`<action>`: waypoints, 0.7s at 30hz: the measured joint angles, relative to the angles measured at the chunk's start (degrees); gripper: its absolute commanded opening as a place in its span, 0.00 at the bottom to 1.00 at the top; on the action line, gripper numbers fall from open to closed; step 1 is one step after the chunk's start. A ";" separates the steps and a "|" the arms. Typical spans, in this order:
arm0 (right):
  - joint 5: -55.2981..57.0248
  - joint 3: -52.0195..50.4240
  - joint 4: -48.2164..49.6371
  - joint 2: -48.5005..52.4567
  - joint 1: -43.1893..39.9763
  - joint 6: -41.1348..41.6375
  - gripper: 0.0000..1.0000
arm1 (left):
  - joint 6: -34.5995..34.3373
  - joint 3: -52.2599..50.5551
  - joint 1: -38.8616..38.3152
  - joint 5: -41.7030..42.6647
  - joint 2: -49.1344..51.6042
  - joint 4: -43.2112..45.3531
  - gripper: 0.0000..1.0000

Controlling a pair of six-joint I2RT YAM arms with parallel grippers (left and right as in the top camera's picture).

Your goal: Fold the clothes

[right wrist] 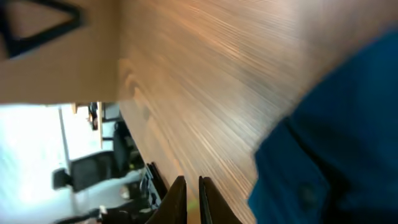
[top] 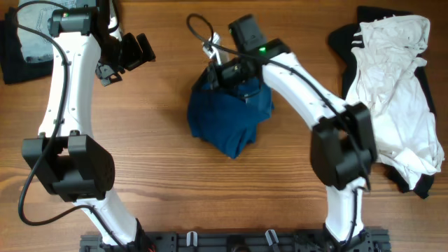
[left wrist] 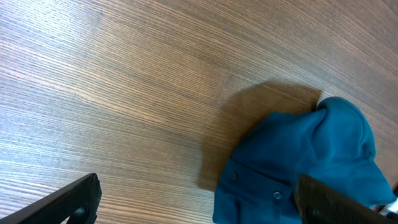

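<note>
The clothes (top: 231, 119) are a dark blue garment lying bunched in a heap at the table's middle. In the left wrist view the clothes (left wrist: 298, 162) fill the lower right, and a band with small round snaps shows. My right gripper (top: 215, 70) sits at the heap's far edge. In its own view the right gripper (right wrist: 193, 186) is shut with only a thin slit and nothing between the fingers, and the blue cloth (right wrist: 336, 143) lies just beside them. My left gripper (top: 136, 50) hangs wide open to the left of the heap. Seen from its wrist, the left gripper (left wrist: 199, 186) holds nothing.
A white garment over black cloth (top: 392, 84) is piled at the right edge. A dark folded item with pale denim on it (top: 21, 49) lies at the far left corner. A black cable (top: 199, 28) loops behind the right wrist. The arm bases stand on a rail (top: 231, 241) at the front edge.
</note>
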 measured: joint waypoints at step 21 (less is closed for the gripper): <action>25.49 -2.97 -18.80 -1.22 -17.53 -0.63 0.05 | 0.00 0.00 0.00 -1.88 0.00 -0.61 1.00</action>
